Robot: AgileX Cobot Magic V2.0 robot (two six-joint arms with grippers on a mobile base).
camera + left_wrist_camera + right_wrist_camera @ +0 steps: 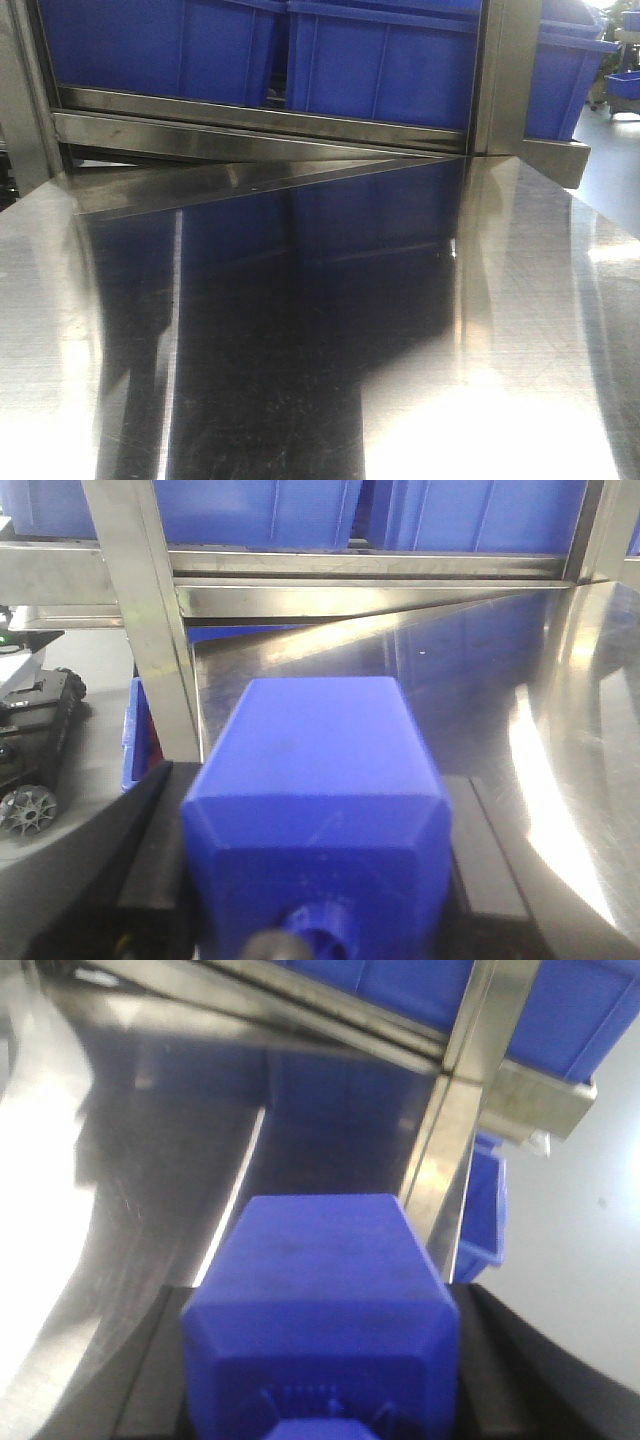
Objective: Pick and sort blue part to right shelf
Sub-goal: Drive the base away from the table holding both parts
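The left gripper (pixel 318 865) is closed tight on a blue part (pixel 320 770). Its black fingers (pixel 160 850) press on both sides, and the little knob points back at the wrist. The right gripper (pixel 320 1380) holds the other blue part (pixel 320 1280) the same way, with a black finger on each side.

Under both grippers is the shiny steel tabletop (pixel 300 350). Past it, out in front of the grippers, stands the right shelf (pixel 250 125) with its flat steel rail. Big blue bins (pixel 380 70) sit on it, above the rail. A steel post (pixel 450 1140) of the shelf is ahead of the right gripper and a bit to its right.

I think the picking is done and the carrying is on. Next, each part needs to go forward to the shelf. It must miss the post and the rail, and the gripper should open only when the part is over its spot. I cannot see either arm from the front view.
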